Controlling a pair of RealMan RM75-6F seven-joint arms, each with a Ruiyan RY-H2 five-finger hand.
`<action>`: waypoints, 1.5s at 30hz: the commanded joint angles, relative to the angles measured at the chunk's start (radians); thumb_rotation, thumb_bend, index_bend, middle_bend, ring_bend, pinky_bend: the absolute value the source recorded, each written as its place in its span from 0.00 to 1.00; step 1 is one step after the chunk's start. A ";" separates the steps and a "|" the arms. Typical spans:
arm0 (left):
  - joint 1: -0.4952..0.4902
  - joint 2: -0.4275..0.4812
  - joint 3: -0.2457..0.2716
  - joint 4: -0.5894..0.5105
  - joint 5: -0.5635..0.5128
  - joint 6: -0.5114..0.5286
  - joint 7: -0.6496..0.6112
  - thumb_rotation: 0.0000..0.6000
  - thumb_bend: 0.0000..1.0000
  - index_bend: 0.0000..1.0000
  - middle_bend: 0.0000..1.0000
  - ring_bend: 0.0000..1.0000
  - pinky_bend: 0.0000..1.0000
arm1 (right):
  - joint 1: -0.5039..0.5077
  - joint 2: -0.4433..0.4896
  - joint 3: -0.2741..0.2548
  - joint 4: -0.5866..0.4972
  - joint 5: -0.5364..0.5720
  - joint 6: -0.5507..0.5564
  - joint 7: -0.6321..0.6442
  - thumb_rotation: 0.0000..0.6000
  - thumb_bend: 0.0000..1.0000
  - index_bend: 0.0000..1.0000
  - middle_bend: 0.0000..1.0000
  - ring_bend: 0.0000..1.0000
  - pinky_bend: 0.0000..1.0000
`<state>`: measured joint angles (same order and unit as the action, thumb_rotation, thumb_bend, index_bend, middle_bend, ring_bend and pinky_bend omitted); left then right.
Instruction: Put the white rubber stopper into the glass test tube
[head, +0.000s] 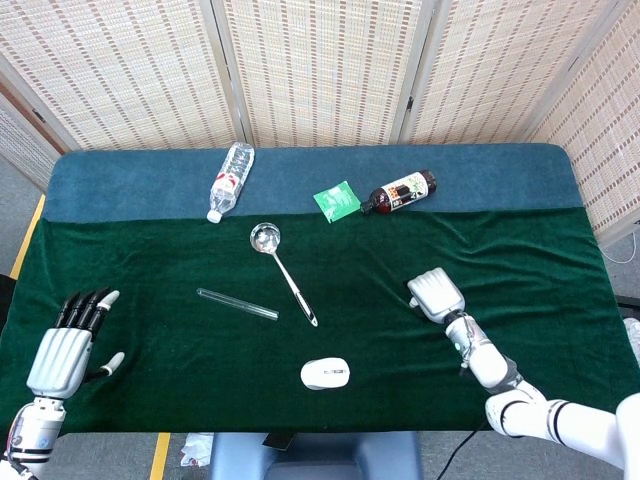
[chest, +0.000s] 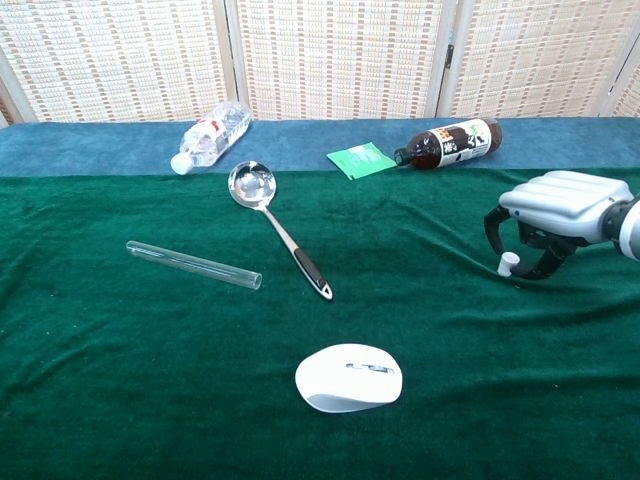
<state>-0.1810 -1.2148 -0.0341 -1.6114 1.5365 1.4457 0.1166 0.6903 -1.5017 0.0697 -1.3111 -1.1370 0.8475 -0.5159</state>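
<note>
The small white rubber stopper (chest: 508, 263) stands on the green cloth at the right. My right hand (chest: 556, 208) arches over it, with dark fingers (chest: 491, 231) curled down on either side and not clearly closed on it. In the head view this right hand (head: 433, 293) hides the stopper. The glass test tube (head: 237, 304) lies flat left of centre, far from the hand, and shows in the chest view as well (chest: 193, 264). My left hand (head: 65, 355) hovers open at the near left corner, holding nothing.
A steel ladle (chest: 275, 225) lies between tube and stopper. A white computer mouse (chest: 348, 377) sits near the front edge. On the blue strip at the back lie a water bottle (chest: 210, 135), a green packet (chest: 361, 159) and a dark bottle (chest: 450, 142).
</note>
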 joint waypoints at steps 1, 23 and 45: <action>0.000 -0.001 0.000 0.002 0.000 0.000 -0.001 1.00 0.26 0.10 0.11 0.09 0.00 | 0.002 -0.002 0.000 0.003 0.005 0.001 -0.006 0.91 0.41 0.45 0.97 1.00 1.00; -0.019 0.003 -0.010 0.007 0.001 -0.020 -0.001 1.00 0.26 0.11 0.11 0.09 0.00 | 0.009 0.033 0.012 -0.055 0.048 0.005 -0.006 0.92 0.44 0.61 0.99 1.00 1.00; -0.359 -0.091 -0.117 0.037 -0.020 -0.396 0.148 1.00 0.27 0.32 0.62 0.62 0.68 | -0.128 0.401 0.035 -0.423 -0.025 0.221 0.108 0.92 0.48 0.63 1.00 1.00 1.00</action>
<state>-0.4947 -1.2686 -0.1340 -1.5966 1.5460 1.1015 0.2289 0.5643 -1.1018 0.1066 -1.7342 -1.1607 1.0670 -0.4098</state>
